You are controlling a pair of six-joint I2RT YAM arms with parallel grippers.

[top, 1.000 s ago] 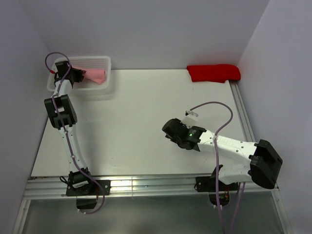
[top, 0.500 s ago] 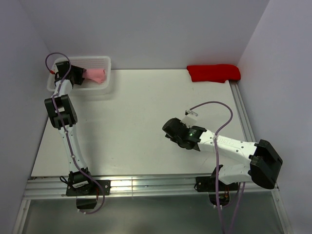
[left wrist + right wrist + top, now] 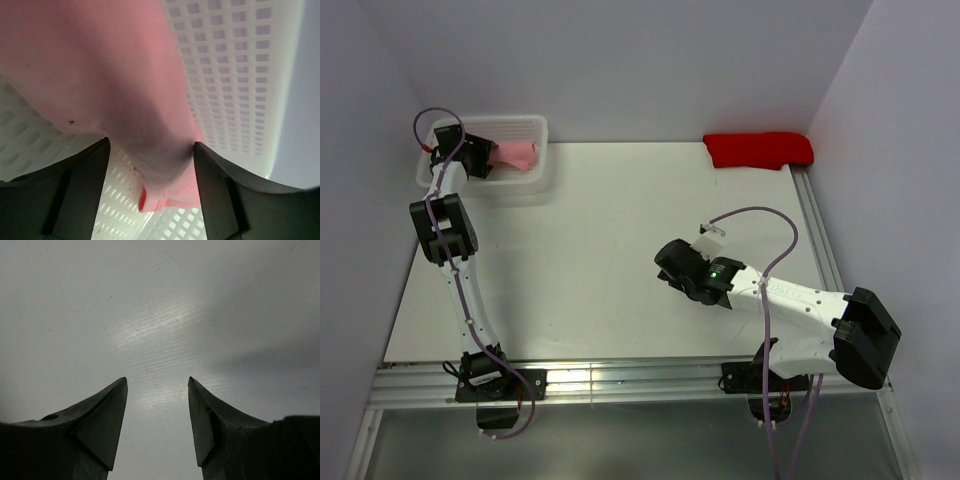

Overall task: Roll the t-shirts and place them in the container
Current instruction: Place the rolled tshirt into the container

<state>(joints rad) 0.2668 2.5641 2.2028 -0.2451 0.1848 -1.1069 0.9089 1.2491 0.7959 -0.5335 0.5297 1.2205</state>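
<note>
I've got the pink t-shirt (image 3: pixel 517 152) bunched in the basket (image 3: pixel 542 128), L gripper (image 3: pixel 151 145) spread wide astride its near end (length prob. runs away from the fingers), R gripper (image 3: pixel 157 382) parted, empty, well apart over the table (image 3: pixel 590 250).

White basket (image 3: pixel 542 150) far-left; red cloth (image 3: pixel 758 149) far-right.

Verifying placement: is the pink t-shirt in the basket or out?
In. The top view shows the pink t-shirt bunched inside the white basket; the left wrist view shows it resting on the basket's perforated floor.
</note>
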